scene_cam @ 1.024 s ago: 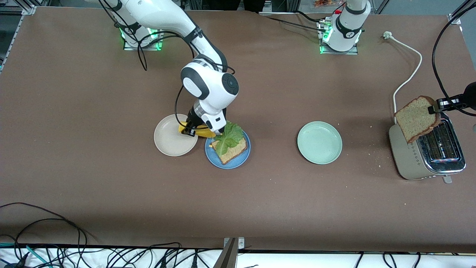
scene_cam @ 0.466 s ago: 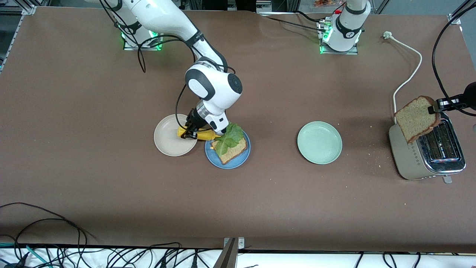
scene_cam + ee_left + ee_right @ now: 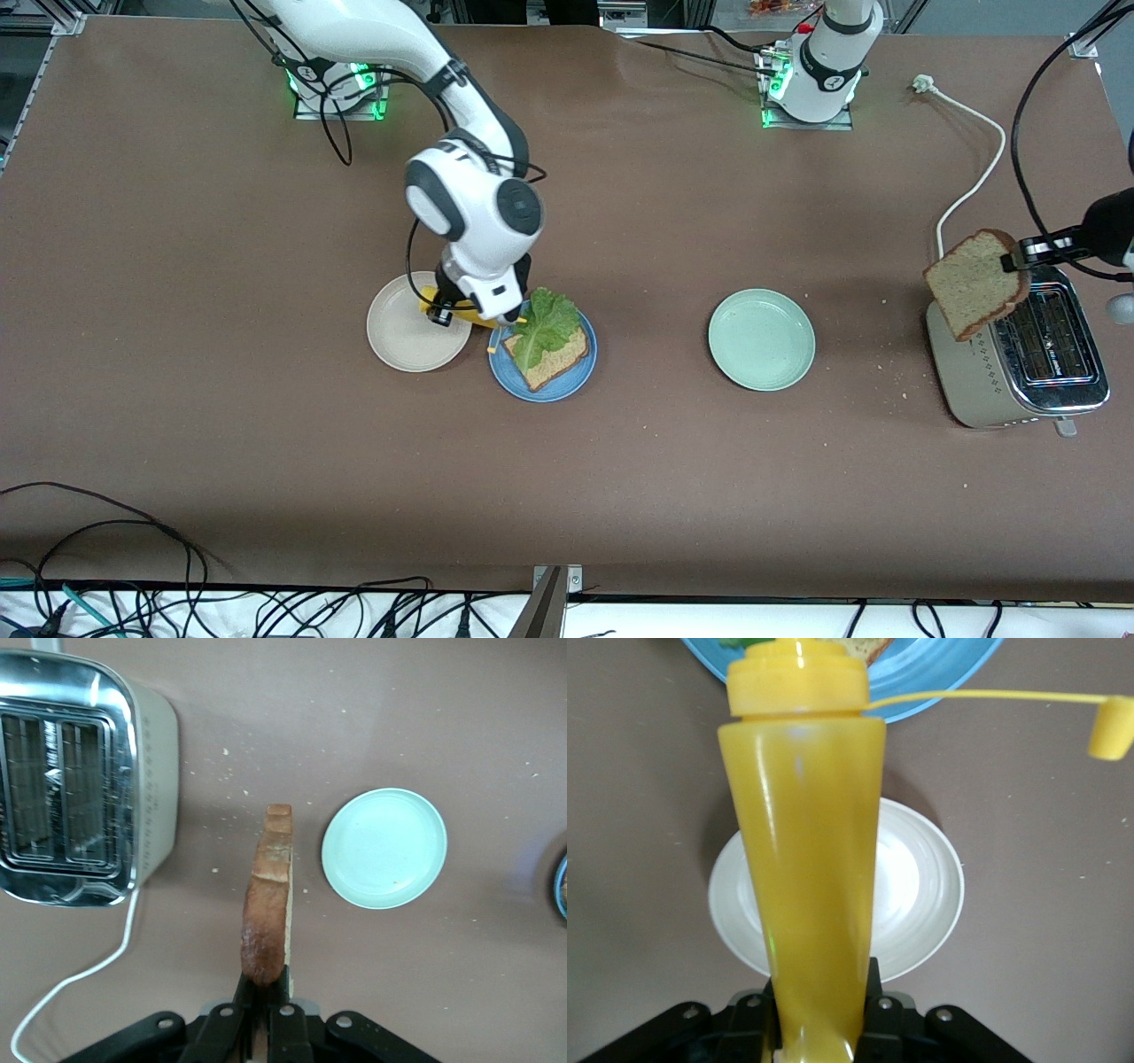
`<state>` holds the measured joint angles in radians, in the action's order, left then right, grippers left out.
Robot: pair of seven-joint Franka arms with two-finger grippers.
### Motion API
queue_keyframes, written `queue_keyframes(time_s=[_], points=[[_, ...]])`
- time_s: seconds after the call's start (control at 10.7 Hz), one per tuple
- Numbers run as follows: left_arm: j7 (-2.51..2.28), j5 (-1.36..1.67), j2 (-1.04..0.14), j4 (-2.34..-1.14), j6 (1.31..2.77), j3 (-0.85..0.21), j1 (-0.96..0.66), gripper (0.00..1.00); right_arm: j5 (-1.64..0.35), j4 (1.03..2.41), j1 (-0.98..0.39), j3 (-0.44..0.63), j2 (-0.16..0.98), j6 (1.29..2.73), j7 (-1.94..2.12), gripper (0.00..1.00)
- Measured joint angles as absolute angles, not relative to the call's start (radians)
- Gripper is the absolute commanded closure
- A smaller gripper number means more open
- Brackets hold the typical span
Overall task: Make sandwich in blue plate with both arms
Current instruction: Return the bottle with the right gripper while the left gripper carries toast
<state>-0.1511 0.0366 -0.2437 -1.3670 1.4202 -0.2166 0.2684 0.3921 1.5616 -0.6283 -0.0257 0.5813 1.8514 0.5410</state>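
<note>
The sandwich is judged to be about half made. On the blue plate (image 3: 542, 361), which stands on the surface just beside the beige plate (image 3: 416, 322) and toward the right arm's end, one bread slice (image 3: 551, 359) is laid flat, and a ruffled lettuce leaf (image 3: 545, 323) is placed on top of it. No second slice is seen on the plate yet, so the sandwich is not closed.

The right claw (image 3: 819, 1041) is pinching a yellow squeeze bottle (image 3: 806, 877) at its base, over the place where the beige plate and the blue plate meet. The bottle is tilted with its nozzle toward the lettuce, and its small cap (image 3: 1109, 726) hangs open on a thin strap. Whether any sauce is already on the leaf cannot be told.

The left claw (image 3: 264, 1014) is pressed together on the edge of the second bread slice (image 3: 974, 283), which is held in the air over the toaster (image 3: 1019, 363) at the left arm's end of the surface. The pale green plate (image 3: 761, 339) lies between the toaster and the blue plate.

What is left, as it seems: the bottle is to be taken away, and the held slice is to be carried to the blue plate and set on the lettuce.
</note>
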Motion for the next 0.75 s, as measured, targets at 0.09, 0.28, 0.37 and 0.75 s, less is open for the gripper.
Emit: queue_keyframes(time_s=[0.09,0.28,0.37,0.75], points=[[-0.207,0.043,-0.244,-1.367,1.420,-0.248,0.263,1.00,0.248,1.563,-0.574,-0.024,0.542,1.851,0.638,1.00],[-0.345,0.115,-0.245,-1.367,1.420,-0.293,0.247,1.00,0.012,1.568,-0.442,-0.022,0.487,1.845,0.870,1.00],[-0.412,0.134,-0.246,-1.368,1.422,-0.303,0.224,1.00,-0.078,1.573,-0.382,-0.022,0.478,1.842,0.971,1.00],[-0.743,0.201,-0.281,-1.370,1.561,-0.310,0.046,1.00,-0.312,1.598,-0.216,-0.028,0.492,1.802,1.331,1.00]])
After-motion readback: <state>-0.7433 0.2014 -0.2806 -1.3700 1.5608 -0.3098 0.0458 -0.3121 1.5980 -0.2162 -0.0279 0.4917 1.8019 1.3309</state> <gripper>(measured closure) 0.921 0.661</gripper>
